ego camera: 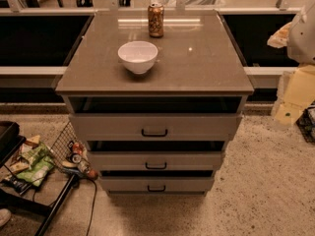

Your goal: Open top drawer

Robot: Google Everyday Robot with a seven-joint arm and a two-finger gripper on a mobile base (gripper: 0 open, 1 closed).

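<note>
Top drawer [197, 127]: sits directly under the tabletop [211, 68], uppermost and tallest of three grey fronts, facing the camera. Carries a dark loop handle [154, 132] at centre; shows a dark gap between front and tabletop. Bowl [138, 56] and can [156, 20] on tabletop, apart. End effector: partly in view at the right edge, holding nothing; whether it is open cannot be told.

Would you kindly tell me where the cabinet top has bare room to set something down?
Bare: on the cabinet top, the front strip between its edge and the white bowl, and both sides flanking bowl and can. Crowded along the centre line toward the back. The gripper is partly in view at the right edge.
</note>
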